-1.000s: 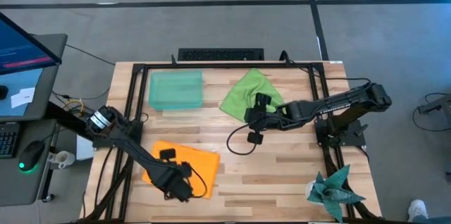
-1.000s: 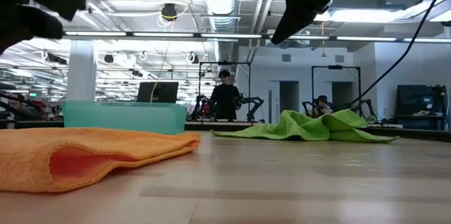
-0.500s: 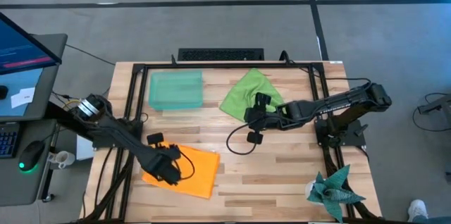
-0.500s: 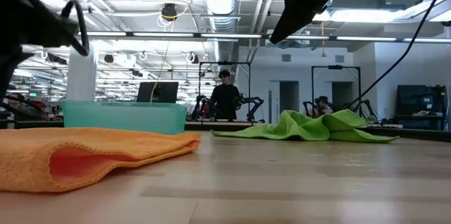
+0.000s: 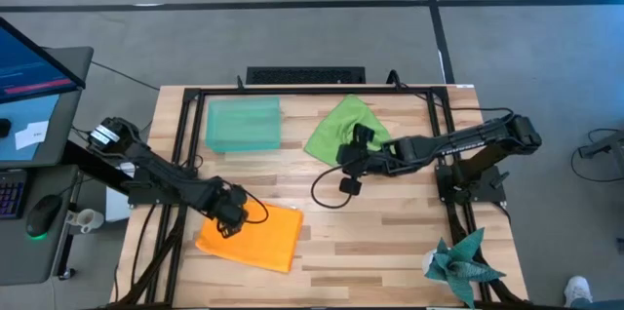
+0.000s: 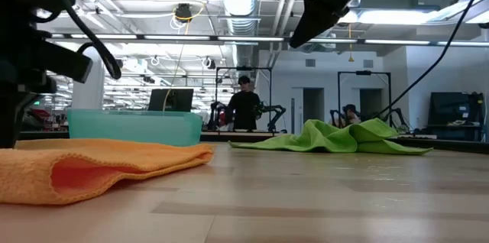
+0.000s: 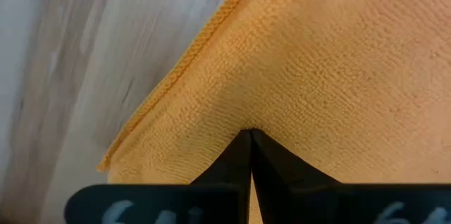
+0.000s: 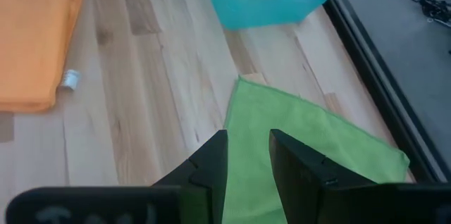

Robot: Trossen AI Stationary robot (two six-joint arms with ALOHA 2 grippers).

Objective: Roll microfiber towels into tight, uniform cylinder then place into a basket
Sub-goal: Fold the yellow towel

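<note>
The orange towel is lying folded near the worktop's front-left corner, its long axis slanting from the left edge down toward the front edge, its corner farthest from the front edge pointing at the basket. The low view is showing what the overhead cannot: the fold is opening toward the camera as a rounded loop, the upper layer arching over the lower one. The left end effector is sitting at the towel's rear-left edge; in its wrist view the two fingers are meeting in a closed point, pressed into the orange pile, but whether any cloth is pinched between them I cannot tell.

The green towel is lying crumpled near the rear edge, right of the basket, drawn out diagonally with one corner pointing toward the rear. The right end effector is hovering at its front side; the right wrist view is showing its fingers narrowly parted above the green cloth, gripping nothing.

The basket is standing near the rear-left corner, long axis running along the rear edge.
</note>
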